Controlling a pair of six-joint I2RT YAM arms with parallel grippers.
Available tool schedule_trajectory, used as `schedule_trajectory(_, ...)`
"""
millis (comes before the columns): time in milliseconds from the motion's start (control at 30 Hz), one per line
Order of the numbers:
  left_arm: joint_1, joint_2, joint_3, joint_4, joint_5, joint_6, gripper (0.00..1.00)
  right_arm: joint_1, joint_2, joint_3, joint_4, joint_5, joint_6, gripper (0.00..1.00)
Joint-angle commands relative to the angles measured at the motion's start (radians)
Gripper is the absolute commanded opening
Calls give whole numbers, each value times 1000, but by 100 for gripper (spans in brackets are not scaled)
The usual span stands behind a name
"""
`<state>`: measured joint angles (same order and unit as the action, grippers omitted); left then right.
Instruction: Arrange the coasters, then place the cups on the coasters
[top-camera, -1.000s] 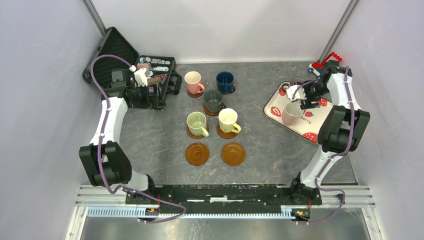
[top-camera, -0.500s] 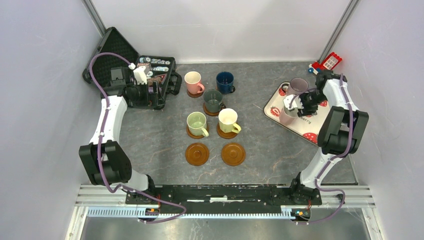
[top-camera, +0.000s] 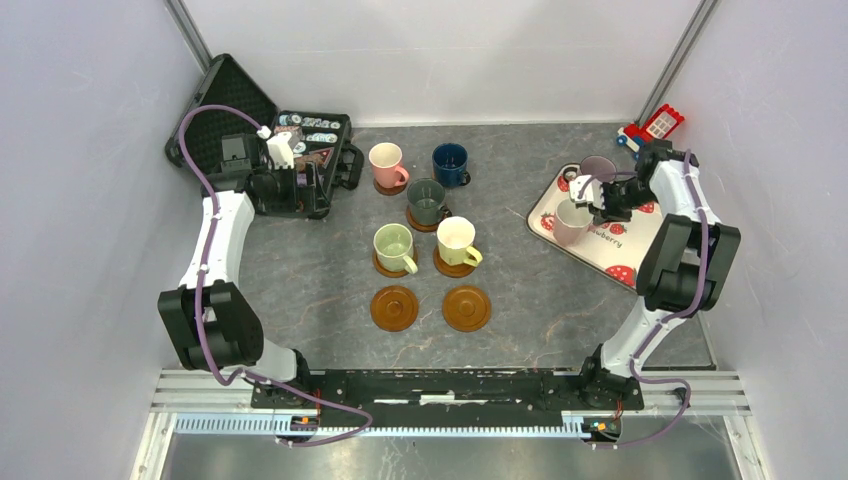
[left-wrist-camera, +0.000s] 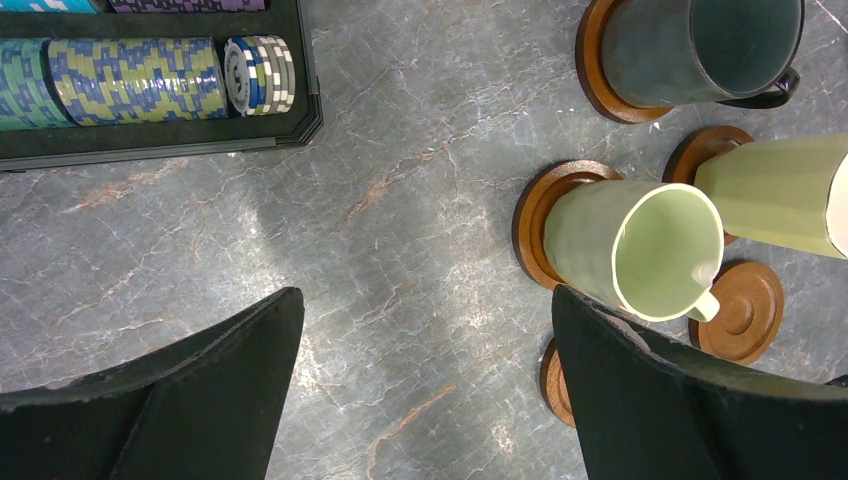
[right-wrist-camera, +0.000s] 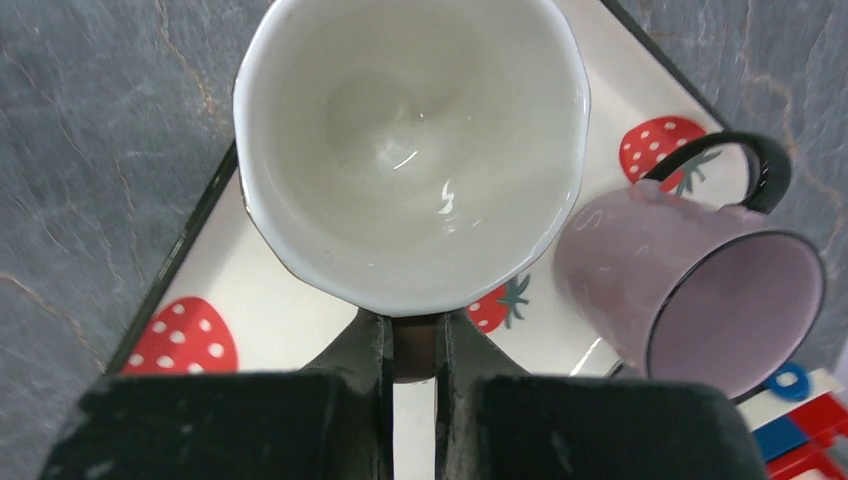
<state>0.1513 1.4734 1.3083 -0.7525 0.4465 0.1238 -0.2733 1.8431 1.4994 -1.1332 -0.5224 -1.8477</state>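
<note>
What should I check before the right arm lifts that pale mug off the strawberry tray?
1. Right pincer closed on the handle of the pale pink-white ceramic mug: ok.
2. That mug upright: ok.
3. Gap to the mauve-grey ceramic mug beside it: cannot tell.
4. Two round brown wooden coasters bare at the front: ok.
5. Left pincer open, far from the route: ok.
</note>
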Motion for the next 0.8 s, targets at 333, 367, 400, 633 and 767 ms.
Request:
schedule_trajectory(333, 4, -38, 32, 30, -15, -19, 100, -56, -298, -165, 388, -189, 700, 0)
schedule_trajectory(367, 4, -39, 31, 30, -12, -21, 100, -55, -318, -176, 428, -193, 742, 0)
schedule_trajectory(400, 3, -40, 31, 31, -9, -22, 100, -55, -339, -180, 455, -197, 793, 0)
schedule_trajectory(633, 4, -77, 20, 42, -9, -41, 100, -37, -437, -157, 649, -153, 1206, 0)
schedule_trajectory(767, 4, -115, -15, 71, -4, -64, 100, 29, -501, -148, 677, -83, 1338, 0)
